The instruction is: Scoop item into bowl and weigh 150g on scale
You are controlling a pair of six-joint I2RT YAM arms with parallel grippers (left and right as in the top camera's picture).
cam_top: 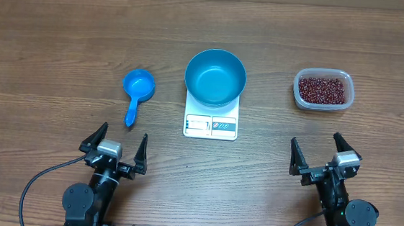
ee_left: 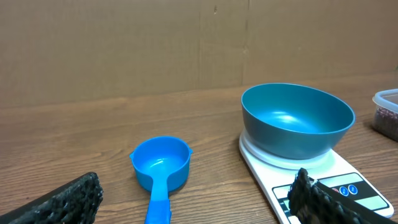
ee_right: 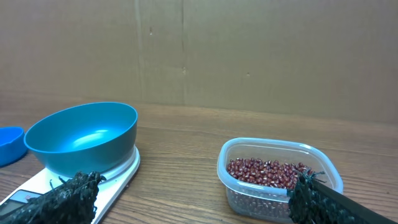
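The bright blue bowl point(cam_top: 216, 76) point(ee_left: 296, 119) point(ee_right: 82, 138) stands empty on the white scale point(cam_top: 211, 121) point(ee_left: 323, 180) point(ee_right: 37, 186) at mid-table. Dark red-brown beans point(cam_top: 324, 89) point(ee_right: 267, 172) lie in a clear plastic tub point(cam_top: 323, 91) point(ee_right: 278, 177) at the right. A small blue scoop point(cam_top: 136, 93) point(ee_left: 160, 171) rests empty on the table left of the scale, handle toward me. My left gripper point(cam_top: 120, 144) point(ee_left: 196, 202) is open near the front edge, in front of the scoop. Open too, my right gripper point(cam_top: 326, 153) point(ee_right: 193, 199) hangs in front of the tub. Neither holds anything.
A brown cardboard wall point(ee_left: 186, 43) backs the wooden table point(cam_top: 55, 51). Black cables point(cam_top: 38, 179) run from both arm bases along the front edge.
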